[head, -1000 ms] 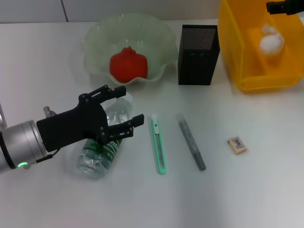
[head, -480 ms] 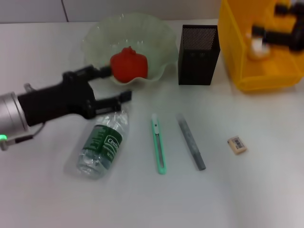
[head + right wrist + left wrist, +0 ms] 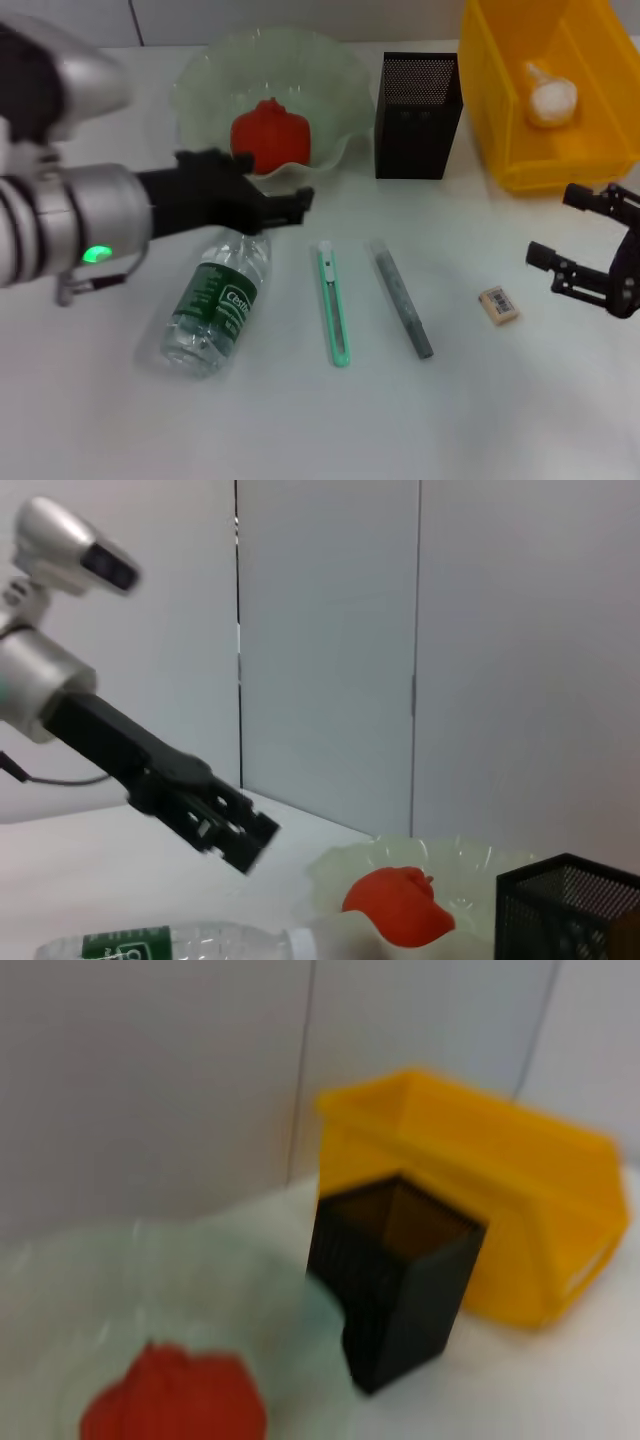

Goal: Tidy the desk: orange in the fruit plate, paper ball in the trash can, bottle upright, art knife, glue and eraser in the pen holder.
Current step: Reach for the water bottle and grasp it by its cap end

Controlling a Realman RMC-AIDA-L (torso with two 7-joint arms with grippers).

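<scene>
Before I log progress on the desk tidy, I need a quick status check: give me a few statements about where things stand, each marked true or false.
1. The bottle lies on its side on the table. True.
2. The art knife is in the pen holder. False: it lies on the table beside the glue.
3. The paper ball sits in the yellow bin. True.
4. The right gripper is shut on the eraser. False: it is open, beside the eraser.
5. The fruit plate is empty. False: a red fruit sits in it.
</scene>
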